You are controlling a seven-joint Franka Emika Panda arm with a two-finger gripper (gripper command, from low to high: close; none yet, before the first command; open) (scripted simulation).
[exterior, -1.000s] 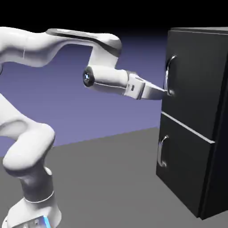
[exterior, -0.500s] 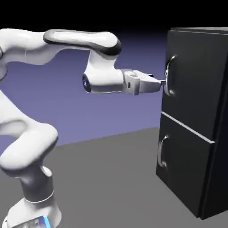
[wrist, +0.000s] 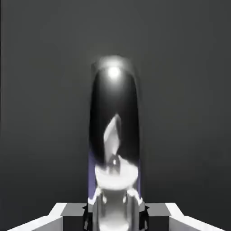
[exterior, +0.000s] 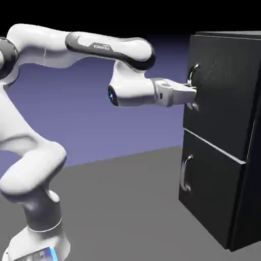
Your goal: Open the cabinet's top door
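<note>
The black cabinet stands at the exterior view's right. Its top door is open by a sliver, and a curved silver handle runs down its left side. My gripper reaches level from the left and is shut on the middle of that handle. In the hand view the shiny handle rises large from between the fingers, which press on its two sides, with the dark door panel filling everything behind it.
Below the top door sits the lower black panel with its own silver handle. The grey floor spreads in front of the cabinet. My arm's white base stands at the lower left.
The hand has risen from a downward tilt to level and moved right onto the top handle. The jaws, wide open before, have closed on the bar. The door has just begun to open.
</note>
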